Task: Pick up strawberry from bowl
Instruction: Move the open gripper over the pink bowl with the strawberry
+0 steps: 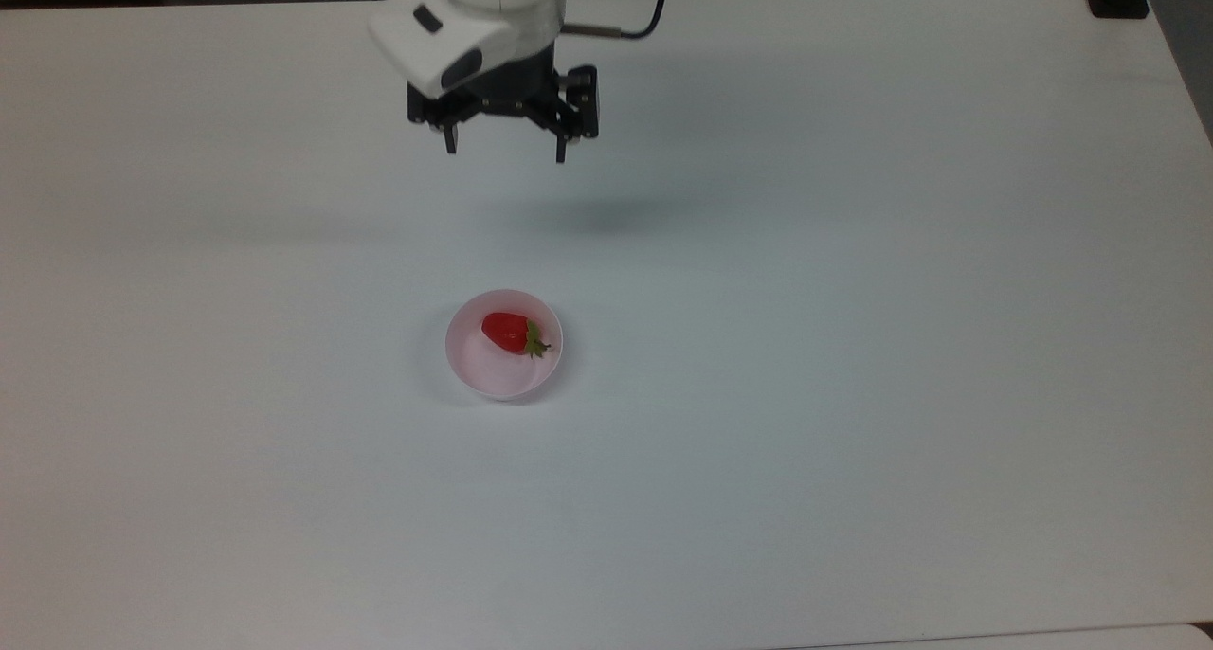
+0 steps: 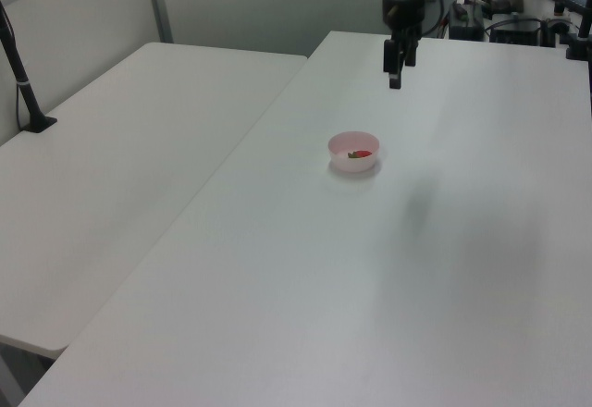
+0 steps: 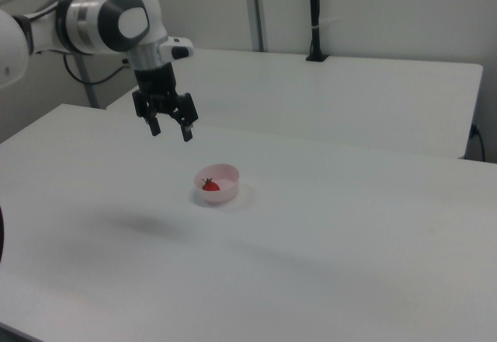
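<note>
Right view, left to right: hand [image 3: 170, 133] hangs in the air above the white worktop [image 3: 349, 233], fingers spread, gripping nothing. To its right and lower, apart from it, pink bowl [image 3: 225, 174] sits on the worktop with the strawberry [image 3: 210, 186] lying inside, green cap up.

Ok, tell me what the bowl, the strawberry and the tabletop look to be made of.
Bowl: probably thin plastic, pale pink and matte, with slim plain walls. Strawberry: glossy red with a highlight and a green leafy cap; whether real fruit or a plastic model cannot be told. Tabletop: smooth white laminate or plastic by its look, semi-matte with soft shadows.
</note>
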You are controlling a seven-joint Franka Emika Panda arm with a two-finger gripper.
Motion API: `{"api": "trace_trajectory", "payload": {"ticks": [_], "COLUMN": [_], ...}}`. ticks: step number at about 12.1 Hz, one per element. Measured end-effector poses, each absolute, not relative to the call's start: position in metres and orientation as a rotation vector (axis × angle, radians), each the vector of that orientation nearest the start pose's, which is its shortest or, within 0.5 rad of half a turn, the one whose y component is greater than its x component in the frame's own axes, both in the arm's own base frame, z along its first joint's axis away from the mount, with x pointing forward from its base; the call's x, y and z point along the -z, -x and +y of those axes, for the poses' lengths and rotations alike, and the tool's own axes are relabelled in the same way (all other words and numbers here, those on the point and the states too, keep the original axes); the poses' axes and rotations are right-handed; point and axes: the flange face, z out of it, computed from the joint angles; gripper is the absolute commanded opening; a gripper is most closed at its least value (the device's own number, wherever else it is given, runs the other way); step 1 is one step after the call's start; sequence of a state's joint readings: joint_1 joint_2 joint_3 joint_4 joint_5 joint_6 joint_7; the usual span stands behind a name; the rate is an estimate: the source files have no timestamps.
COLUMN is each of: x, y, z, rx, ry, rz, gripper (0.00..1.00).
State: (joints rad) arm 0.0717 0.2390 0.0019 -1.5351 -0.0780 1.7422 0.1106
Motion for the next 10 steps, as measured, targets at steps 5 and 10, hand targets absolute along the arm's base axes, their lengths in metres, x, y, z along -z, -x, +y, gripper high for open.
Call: {"api": "trace_trajectory", "payload": {"ticks": [5, 10], "x": [-0.471, -0.432], "y": [-0.673, -0.694], "z": [0.038, 0.03], "rx": [0.052, 0.099], "ry": [3.196, 3.176], "rz": [0.186, -0.315], "gripper": [1.0, 1.0]}}
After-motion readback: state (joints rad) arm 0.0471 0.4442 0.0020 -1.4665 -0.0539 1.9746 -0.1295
